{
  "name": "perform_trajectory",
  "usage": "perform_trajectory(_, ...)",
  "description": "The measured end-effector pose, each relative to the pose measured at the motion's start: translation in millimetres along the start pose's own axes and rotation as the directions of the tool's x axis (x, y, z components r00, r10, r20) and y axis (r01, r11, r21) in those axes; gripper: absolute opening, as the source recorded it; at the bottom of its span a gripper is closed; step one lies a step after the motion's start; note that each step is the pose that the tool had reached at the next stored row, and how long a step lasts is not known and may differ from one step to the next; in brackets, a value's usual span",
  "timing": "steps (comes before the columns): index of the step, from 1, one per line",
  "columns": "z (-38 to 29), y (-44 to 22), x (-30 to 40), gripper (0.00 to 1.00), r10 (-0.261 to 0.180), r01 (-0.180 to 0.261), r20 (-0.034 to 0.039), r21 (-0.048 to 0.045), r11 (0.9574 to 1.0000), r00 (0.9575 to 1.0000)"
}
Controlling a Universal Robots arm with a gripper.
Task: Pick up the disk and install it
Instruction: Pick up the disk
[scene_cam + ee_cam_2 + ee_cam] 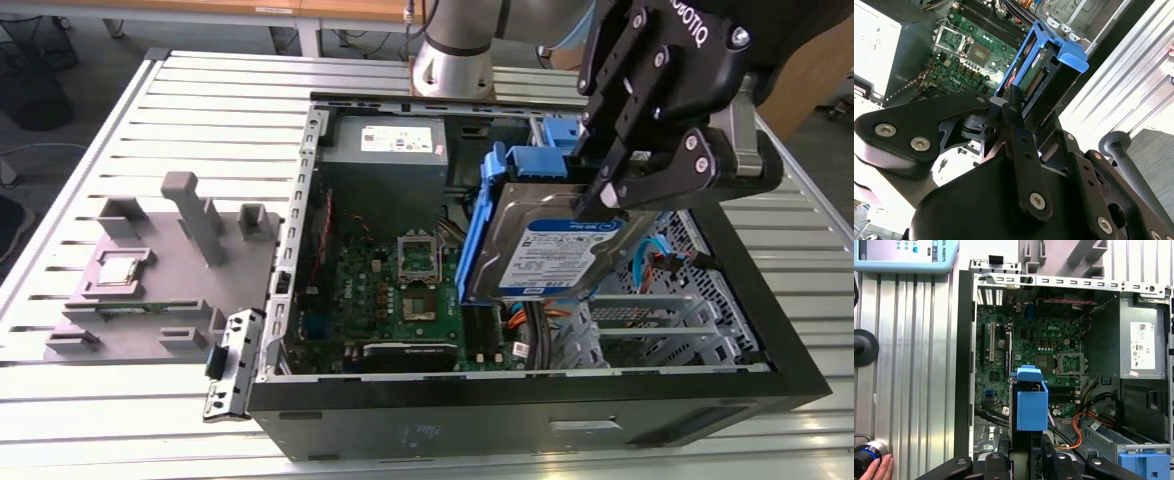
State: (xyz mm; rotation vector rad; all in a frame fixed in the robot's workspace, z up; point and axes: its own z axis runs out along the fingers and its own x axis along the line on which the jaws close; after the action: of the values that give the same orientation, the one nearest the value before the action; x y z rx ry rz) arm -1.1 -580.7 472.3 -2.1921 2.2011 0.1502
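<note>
The disk (554, 255), silver-grey with a white-and-blue label and a blue carrier frame (478, 225), hangs tilted above the open black computer case (534, 398), between the motherboard (400, 290) and the metal drive cage (667, 320). My gripper (601, 200) is shut on the disk's upper edge. In the second wrist view the disk (1041, 75) sticks out from between the black fingers (1015, 117), above the motherboard (974, 45). In the first wrist view the carrier's blue end (1031, 402) hangs over the case floor, with my gripper (1026, 460) below it in the picture.
A grey power supply box (387, 150) with a white label sits at the case's back. Another blue carrier (561, 130) sits in the bay behind the gripper. A grey fixture (147, 270) lies on the slatted table at the exterior view's left. A hand (876, 470) rests by a knob.
</note>
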Motion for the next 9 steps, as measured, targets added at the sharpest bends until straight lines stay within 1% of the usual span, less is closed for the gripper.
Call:
perform_trajectory(3,0.0,-0.1,0.1,0.35,0.000,0.000,0.0000,-0.0001,1.0000,1.0000)
perform_trajectory(5,-0.1,-1.9,0.1,0.35,0.000,0.000,-0.0001,-0.0005,1.0000,1.0000)
perform_trajectory(7,-0.1,-5.9,0.1,0.35,0.000,0.000,-0.0001,-0.0020,1.0000,1.0000)
perform_trajectory(9,-0.2,-12.3,0.0,0.35,0.000,0.000,0.0000,-0.0045,1.0000,1.0000)
